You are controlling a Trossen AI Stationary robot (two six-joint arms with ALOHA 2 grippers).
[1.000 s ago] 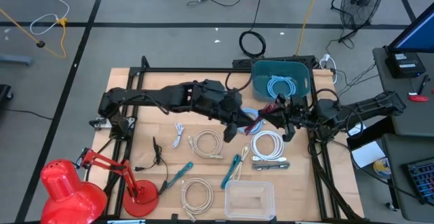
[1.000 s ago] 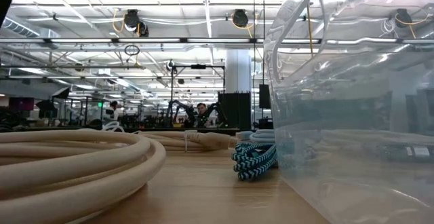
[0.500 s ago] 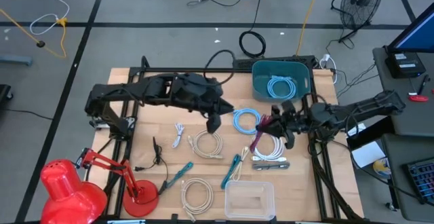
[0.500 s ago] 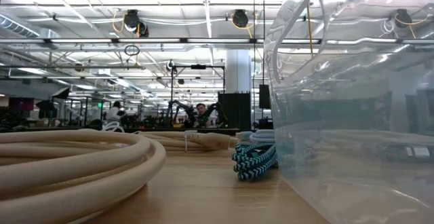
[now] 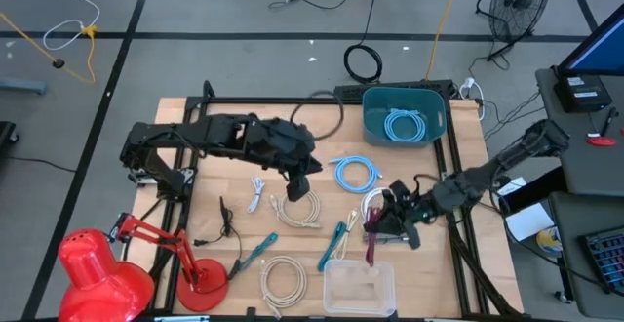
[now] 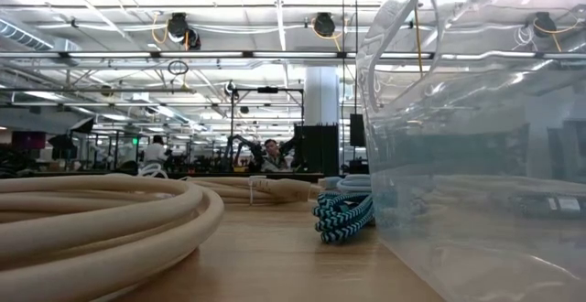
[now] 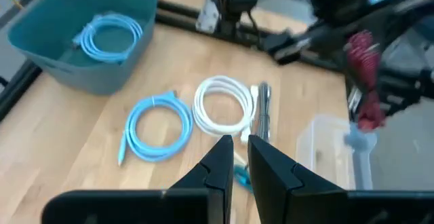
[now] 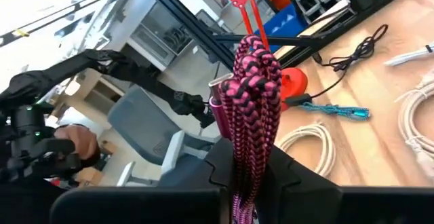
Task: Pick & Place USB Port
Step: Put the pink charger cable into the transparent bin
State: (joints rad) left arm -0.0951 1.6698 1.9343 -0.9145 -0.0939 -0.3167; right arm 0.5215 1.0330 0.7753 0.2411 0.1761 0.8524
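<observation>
Pink-and-black braided USB cable: bundled, clamped between the fingers of the right gripper and carried clear of the table; in the high view its loose length is seen hanging toward the near edge. Long axis of the bundle: in line with the fingers, the free end beyond the fingertips. Destination, as judged from the task: clear plastic bin at the near edge of the wooden table. Governing relation: the bin lies just near and slightly left of the right gripper, and the hanging end of the cable is seen at, or just over, the bin's far rim; whether it is already above the opening cannot be told. A short carry toward the near edge is therefore judged sufficient before the grip is let go. Nearer arm: the right, by a wide margin. Left gripper: stationed over the middle of the table, above a cream cable coil, fingers drawn almost together on nothing, a thin gap between them in the left wrist view; no part in the carry. Other stock noted: light-blue coil on the table; another blue coil inside the teal tub at the far right; white coil beside a grey USB hub.
</observation>
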